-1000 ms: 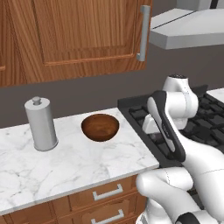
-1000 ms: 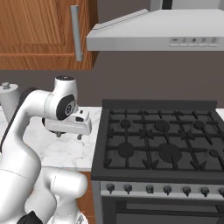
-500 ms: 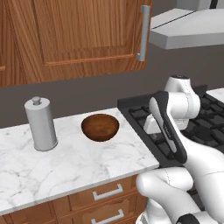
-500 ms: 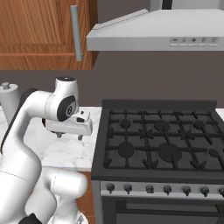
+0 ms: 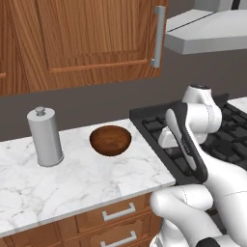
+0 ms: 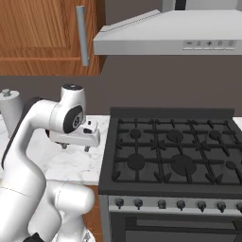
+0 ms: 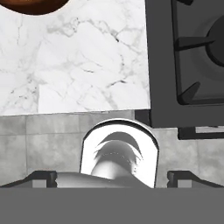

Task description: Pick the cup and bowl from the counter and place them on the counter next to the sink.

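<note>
The bowl [image 5: 110, 140] is dark reddish-brown and stands upright on the white marble counter [image 5: 91, 178], to the left of the stove; its rim shows in the hand view as the bowl [image 7: 35, 6] at the top left. My gripper [image 6: 75, 148] hangs above the counter's right end, near the stove's edge, pointing down. In the hand view the gripper [image 7: 113, 177] is open, its fingertips [image 7: 43, 177] far apart with nothing between them. The bowl lies apart from it, farther along the counter. The cup and the sink are out of view.
A tall grey canister [image 5: 45, 136] stands on the counter left of the bowl. The black gas stove [image 6: 175, 151] adjoins the counter's right edge. Wooden wall cabinets [image 5: 87, 38] and a range hood [image 6: 170, 33] hang above.
The hand has sunk slightly toward the counter. The bowl and canister have not moved.
</note>
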